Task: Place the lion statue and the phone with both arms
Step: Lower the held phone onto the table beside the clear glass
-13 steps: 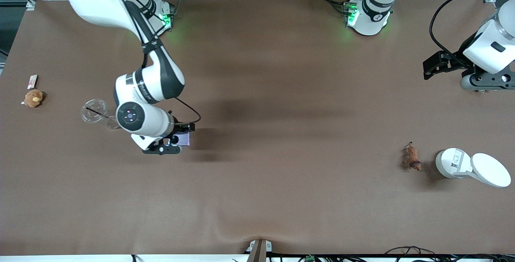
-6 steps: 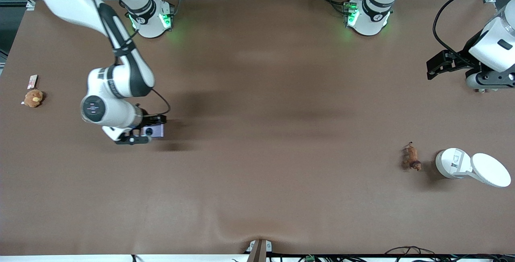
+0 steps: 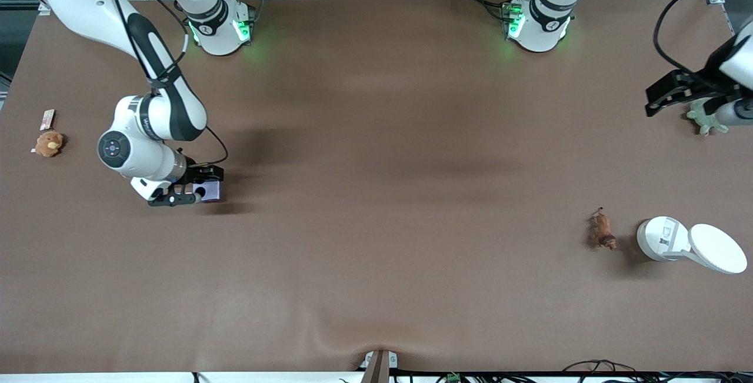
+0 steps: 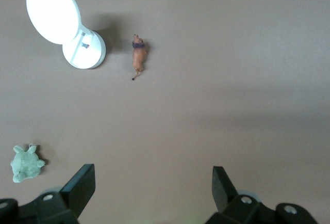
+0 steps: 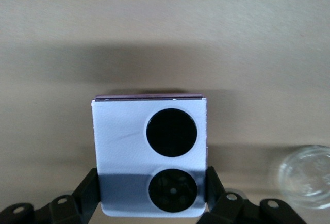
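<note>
The phone, a square lavender block with two black circles, hangs above the table toward the right arm's end. My right gripper is shut on it. In the right wrist view the fingers press both side edges of the phone. The lion statue lies on the table toward the left arm's end, beside a white round container. My left gripper hangs open and empty over the table at its own end. It is well apart from the lion statue.
The white container has its lid swung open. A green plush turtle lies under the left arm's wrist. A tan plush toy and a small card lie at the right arm's end. A clear glass stands by the phone.
The right arm has carried the phone toward its own end of the table, now covering the glasses. The left arm has drawn slightly outward, uncovering the green turtle.
</note>
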